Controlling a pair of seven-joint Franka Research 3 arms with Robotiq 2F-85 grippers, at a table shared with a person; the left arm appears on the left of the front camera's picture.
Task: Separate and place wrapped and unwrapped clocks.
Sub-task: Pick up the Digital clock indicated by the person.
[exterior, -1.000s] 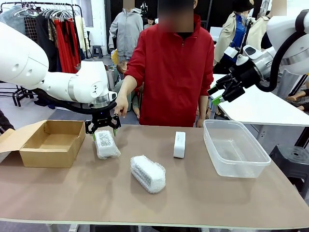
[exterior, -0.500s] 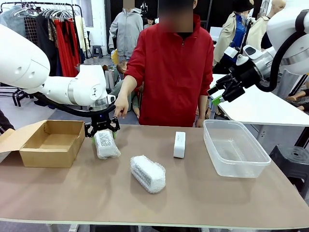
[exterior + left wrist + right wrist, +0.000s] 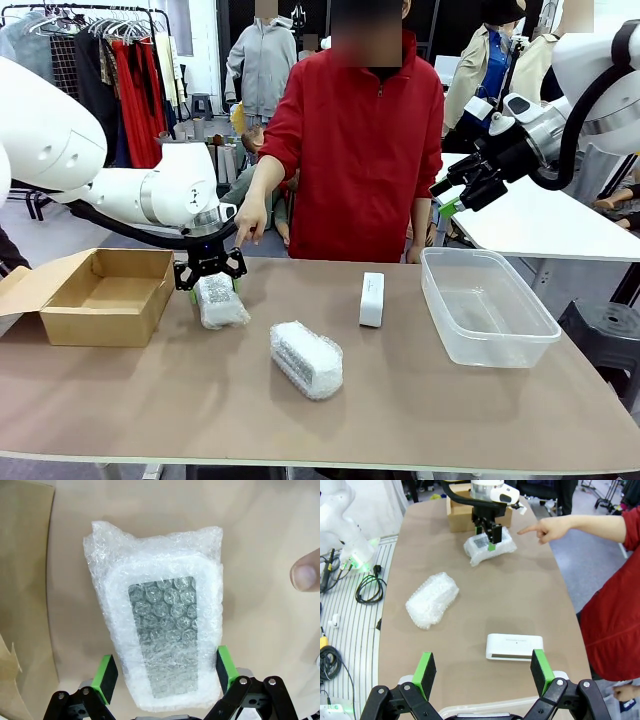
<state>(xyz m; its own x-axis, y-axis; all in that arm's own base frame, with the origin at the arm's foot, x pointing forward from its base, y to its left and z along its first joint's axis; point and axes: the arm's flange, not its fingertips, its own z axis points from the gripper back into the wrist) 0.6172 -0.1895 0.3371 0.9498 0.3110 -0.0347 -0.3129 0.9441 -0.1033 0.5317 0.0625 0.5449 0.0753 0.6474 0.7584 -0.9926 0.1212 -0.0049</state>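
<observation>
A bubble-wrapped clock [image 3: 221,303] lies near the cardboard box. My left gripper [image 3: 211,284] is down over its far end, open. In the left wrist view the green pads [image 3: 105,678] stand on either side of this wrapped clock [image 3: 160,630], not squeezing it. A second wrapped clock [image 3: 306,359] lies nearer the front, also visible in the right wrist view [image 3: 432,600]. The bare white clock [image 3: 371,298] stands at mid-table [image 3: 515,646]. My right gripper [image 3: 447,200] hangs high over the right side, open and empty [image 3: 482,672].
An open brown cardboard box [image 3: 100,295] sits at the left and a clear plastic tub [image 3: 520,345] at the right. The person in red stands at the far edge, one hand [image 3: 250,220] pointing down beside my left gripper; its fingertip [image 3: 305,575] is close.
My left gripper has sunk lower and shifted slightly left, down around the wrapped clock's far end. The right arm and the other clocks have not moved.
</observation>
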